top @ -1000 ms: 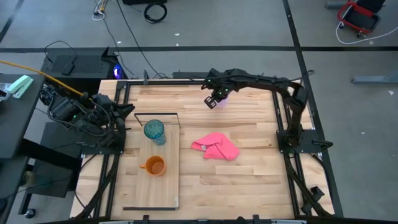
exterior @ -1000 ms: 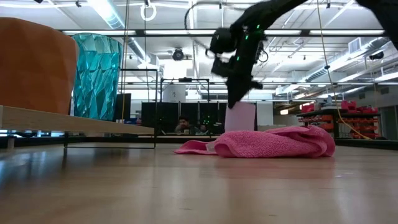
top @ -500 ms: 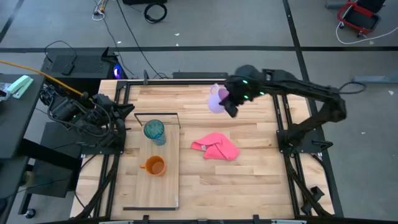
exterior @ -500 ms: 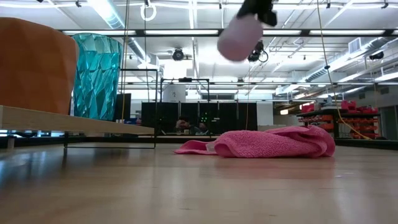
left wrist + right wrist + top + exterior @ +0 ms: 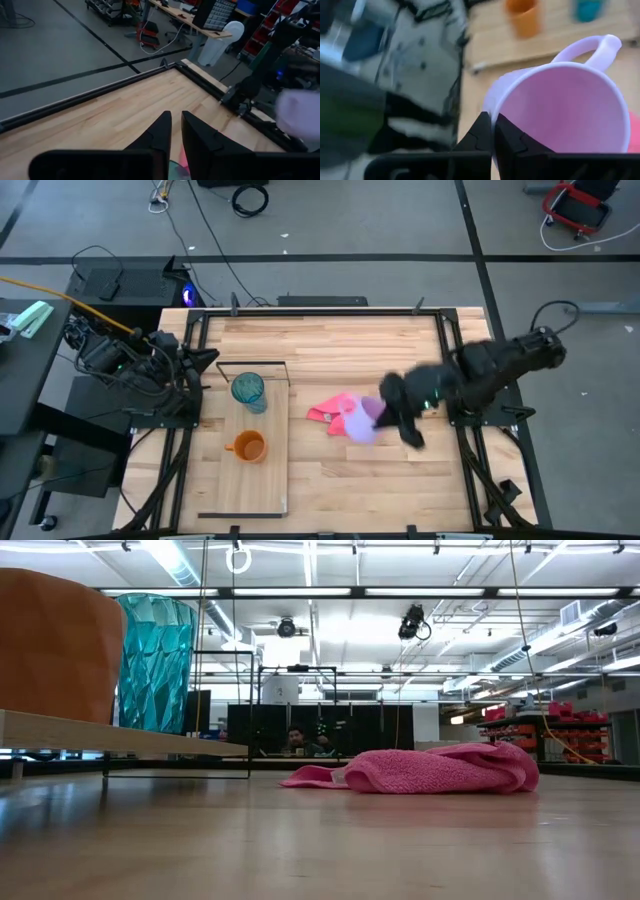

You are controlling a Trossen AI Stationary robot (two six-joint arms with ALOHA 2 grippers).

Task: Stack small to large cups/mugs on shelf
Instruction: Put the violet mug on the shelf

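The lilac mug (image 5: 357,421) hangs in my right gripper (image 5: 376,414) above the pink cloth (image 5: 335,408); it fills the right wrist view (image 5: 560,110), its mouth toward the camera. The teal tumbler (image 5: 248,390) and the orange mug (image 5: 247,446) stand upright on the light-wood shelf plank (image 5: 262,480) at the table's left. The low view shows both at the left, the tumbler (image 5: 155,660) and the orange mug (image 5: 50,640). My left gripper (image 5: 205,358) waits shut at the table's left edge, touching nothing. My right gripper pinches the lilac mug's wall at the rim (image 5: 491,107), on the side opposite the handle (image 5: 600,50). One finger (image 5: 512,142) is inside the mug and one outside. The mug is lifted clear of the table and tilted.
The pink cloth (image 5: 420,770) lies bunched at mid-table, right of the shelf. A thin black wire frame (image 5: 250,364) stands at the shelf's far end, beside the tumbler. Bare wood (image 5: 400,490) lies toward the table's near right.
My right gripper has lifted the lilac mug off the table's far middle, up out of the low view. It has then swung with it toward the near edge, over the pink cloth. The mug has tipped from upright to tilted.
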